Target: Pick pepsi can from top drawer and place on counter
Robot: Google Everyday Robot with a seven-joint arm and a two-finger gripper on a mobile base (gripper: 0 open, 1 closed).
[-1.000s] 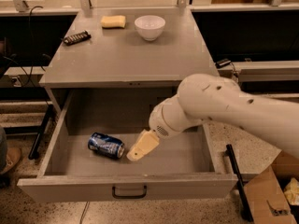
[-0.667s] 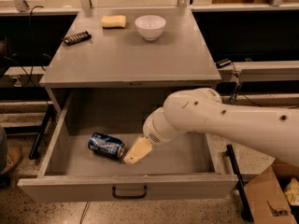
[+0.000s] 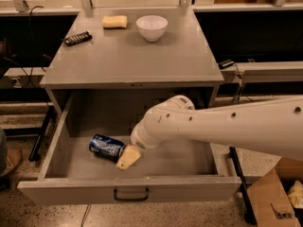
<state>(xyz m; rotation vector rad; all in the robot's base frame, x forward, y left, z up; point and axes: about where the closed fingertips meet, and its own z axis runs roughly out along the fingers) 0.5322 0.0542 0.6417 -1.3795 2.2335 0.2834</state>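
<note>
The pepsi can (image 3: 106, 146) lies on its side on the floor of the open top drawer (image 3: 128, 190), left of the middle. My gripper (image 3: 127, 158) reaches down into the drawer on the white arm, and its cream fingertip sits right against the can's right end. The counter (image 3: 137, 56) is above and behind the drawer.
On the counter stand a white bowl (image 3: 151, 27), a yellow sponge (image 3: 115, 21) and a dark remote-like object (image 3: 77, 38), all toward the back. The drawer's dark handle (image 3: 131, 195) is at the front centre. A cardboard box (image 3: 272, 200) sits on the floor at right.
The arm has swung left and down inside the drawer. The gripper has moved from a little right of the can to right against its end. The can has not moved.
</note>
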